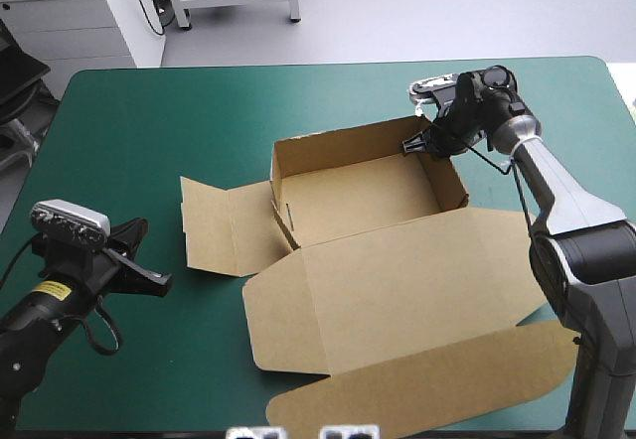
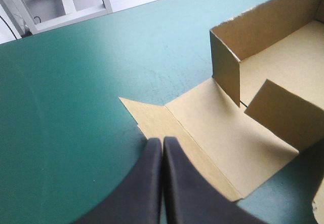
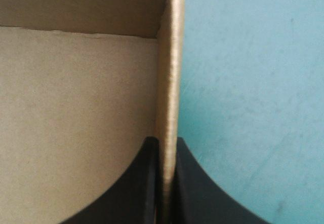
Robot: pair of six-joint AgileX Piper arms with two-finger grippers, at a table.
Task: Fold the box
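since the high view shows most, i start there: the box (image 1: 378,260) sits mid-table on the teal-green cover (image 1: 129,121). tray part has the far wall (image 1: 348,143) and right wall (image 1: 452,183) up, w/ the left flap (image 1: 214,225) flat and the lid (image 1: 417,290) flat toward the near edge. my right gripper (image 1: 434,143) is at the tray's far right corner. my left gripper (image 1: 149,280) is near the left flap but apart from it. it's thin board, so i judge it light, stiff across panels, bendy along creases, and easy to dent if squeezed hard. best hold is prob a wall's top edge or a flap's free edge. no print on the board. a yellow sticker (image 1: 46,290) on my left arm is too small to read.

left wrist view: my fingers (image 2: 147,183) are pressed together on nothing, pointing at the left flap's outer edge. can't tell if they touch it. no writing here either.

right wrist view: my fingers are pinching the right wall's top edge, board between them, tray floor on one side and cover on the other. plain brown, no labels.
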